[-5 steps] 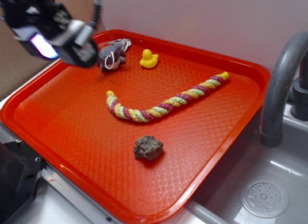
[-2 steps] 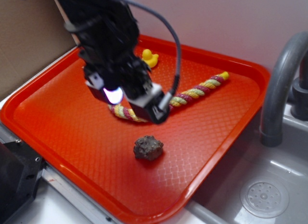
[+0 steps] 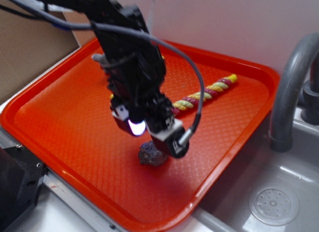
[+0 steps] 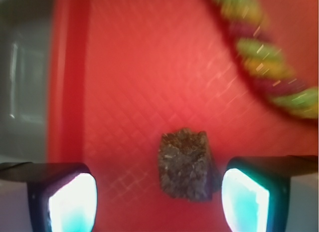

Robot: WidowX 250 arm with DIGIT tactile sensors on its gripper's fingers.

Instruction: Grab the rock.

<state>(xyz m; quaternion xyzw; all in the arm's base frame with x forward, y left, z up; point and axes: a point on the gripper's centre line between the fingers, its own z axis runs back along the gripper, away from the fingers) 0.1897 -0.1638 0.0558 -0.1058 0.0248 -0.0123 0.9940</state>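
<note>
The rock (image 3: pixel 148 155) is a small lumpy grey-brown stone lying on the orange tray (image 3: pixel 65 117), near its front edge. My gripper (image 3: pixel 149 138) hangs right over it and hides its top in the exterior view. In the wrist view the rock (image 4: pixel 185 164) lies between the two lit fingers, much nearer the right finger (image 4: pixel 246 199) than the left one (image 4: pixel 72 202). My gripper (image 4: pixel 159 202) is open, and neither pad touches the stone.
A red, yellow and green twisted rope (image 3: pixel 204 96) lies across the tray behind the rock, and also shows in the wrist view (image 4: pixel 259 52). A grey faucet (image 3: pixel 291 92) and sink drain (image 3: pixel 273 206) are at the right. Brown cardboard (image 3: pixel 25 52) stands at the left.
The arm came mostly straight down, with a small shift sideways, toward the rock. The gripper now straddles the stone. The rock has not moved.
</note>
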